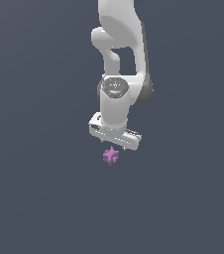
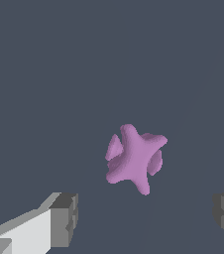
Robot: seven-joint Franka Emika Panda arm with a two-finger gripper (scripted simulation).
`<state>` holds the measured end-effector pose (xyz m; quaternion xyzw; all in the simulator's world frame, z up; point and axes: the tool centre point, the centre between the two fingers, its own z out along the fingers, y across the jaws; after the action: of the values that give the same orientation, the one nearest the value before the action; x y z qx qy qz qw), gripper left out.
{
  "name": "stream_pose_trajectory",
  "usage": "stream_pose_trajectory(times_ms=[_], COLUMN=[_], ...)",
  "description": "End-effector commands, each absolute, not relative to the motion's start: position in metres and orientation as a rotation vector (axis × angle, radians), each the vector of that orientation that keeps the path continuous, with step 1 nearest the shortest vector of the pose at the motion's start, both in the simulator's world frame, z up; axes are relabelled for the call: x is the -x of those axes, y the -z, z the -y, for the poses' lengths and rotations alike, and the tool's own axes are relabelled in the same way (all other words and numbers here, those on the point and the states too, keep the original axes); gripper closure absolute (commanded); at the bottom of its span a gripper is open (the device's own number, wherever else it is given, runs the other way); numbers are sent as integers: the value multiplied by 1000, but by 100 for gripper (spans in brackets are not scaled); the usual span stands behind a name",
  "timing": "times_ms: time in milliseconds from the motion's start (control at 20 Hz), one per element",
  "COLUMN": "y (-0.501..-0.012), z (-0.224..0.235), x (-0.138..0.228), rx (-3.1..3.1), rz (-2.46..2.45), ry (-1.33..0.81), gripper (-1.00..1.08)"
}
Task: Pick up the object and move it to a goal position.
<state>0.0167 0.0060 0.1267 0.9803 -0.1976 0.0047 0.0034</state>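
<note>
Featureless slate-grey ground is surrounding the small pink-purple spiky star-shaped lump (image 2: 135,158), which is lying ungrasped just below the white arm's two-fingered gripper (image 1: 115,147), whose jaws are standing wide apart and empty, so pickup and transfer are remaining.

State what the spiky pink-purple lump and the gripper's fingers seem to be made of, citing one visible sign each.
Spiky lump: looks like matte moulded plastic or rubber; flat even pink-purple, soft shading, no glints. As a render, the material stays uncertain.
Fingers: dull grey pads, possibly rubber, with ridged faces, on a smooth white body like painted plastic or metal.
</note>
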Motion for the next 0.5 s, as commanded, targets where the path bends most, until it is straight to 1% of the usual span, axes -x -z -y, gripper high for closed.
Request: stream_pose_trajectory(times_ms=[0,450], y=[-118,-98], z=[-5,-2], x=[-17,-19], rx=[-3051,-2978], rz=[733,999], ry=[-11,-2], gripper=[-92,-92])
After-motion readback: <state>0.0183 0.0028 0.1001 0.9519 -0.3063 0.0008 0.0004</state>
